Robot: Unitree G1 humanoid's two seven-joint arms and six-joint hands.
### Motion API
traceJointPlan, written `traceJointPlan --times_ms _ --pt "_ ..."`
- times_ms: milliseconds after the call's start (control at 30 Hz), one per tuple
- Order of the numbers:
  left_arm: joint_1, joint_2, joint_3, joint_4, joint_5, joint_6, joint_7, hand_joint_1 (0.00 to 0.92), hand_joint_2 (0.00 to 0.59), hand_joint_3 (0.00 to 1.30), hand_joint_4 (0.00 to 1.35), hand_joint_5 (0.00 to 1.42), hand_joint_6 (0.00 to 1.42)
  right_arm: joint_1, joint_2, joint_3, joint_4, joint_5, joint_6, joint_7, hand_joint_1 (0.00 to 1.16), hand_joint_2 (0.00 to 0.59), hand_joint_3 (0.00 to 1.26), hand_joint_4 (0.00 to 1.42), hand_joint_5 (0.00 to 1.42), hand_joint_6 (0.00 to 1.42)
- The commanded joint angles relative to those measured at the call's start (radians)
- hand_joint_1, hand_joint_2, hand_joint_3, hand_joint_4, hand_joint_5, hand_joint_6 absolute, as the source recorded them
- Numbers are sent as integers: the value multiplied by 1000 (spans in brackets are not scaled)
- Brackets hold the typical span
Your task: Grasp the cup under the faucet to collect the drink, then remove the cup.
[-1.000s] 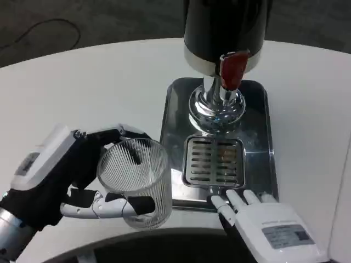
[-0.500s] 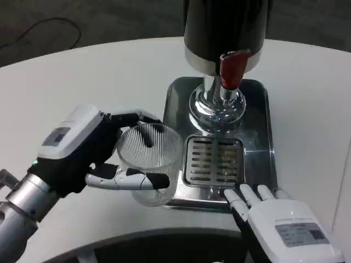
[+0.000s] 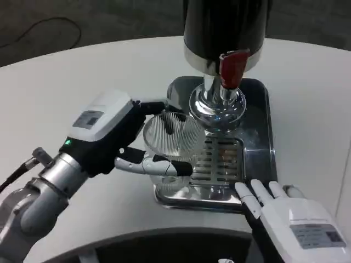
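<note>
The cup (image 3: 174,147) — clear, ribbed glass — is held in the left hand (image 3: 112,137), its fingers (image 3: 159,164) wrapped around it, over the left edge of the steel drip tray (image 3: 258,137), just left of the red-handled faucet (image 3: 231,68). The right hand (image 3: 293,219) hovers at the tray's near edge above the white desk (image 3: 82,76), fingers apart, holding nothing.

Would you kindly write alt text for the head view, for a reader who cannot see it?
The robot's left hand holds a clear ribbed cup over the left part of a steel drip tray, beside a black drink dispenser with a red tap handle. The right hand hovers at the tray's near edge, fingers extended, above a white table.
</note>
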Motion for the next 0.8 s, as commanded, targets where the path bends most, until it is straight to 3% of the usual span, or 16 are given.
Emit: traceJointPlan --times_ms 33,567,800 --pt "-69 -24 -40 69 42 7 85 512 145 1047 1255 1424 1424 49 64 23 -53 15 -11 -17 329 407 45 0 0 0" --pt "-205 -91 -171 283 137 66 312 503 149 1037 1255 1424 1424 99 88 -35 -110 39 -57 -11 329 407 45 0 0 0" --pt "-259 -112 -202 335 151 76 386 502 150 1037 1255 1424 1424 111 101 -64 -122 52 -73 -11 329 407 45 0 0 0"
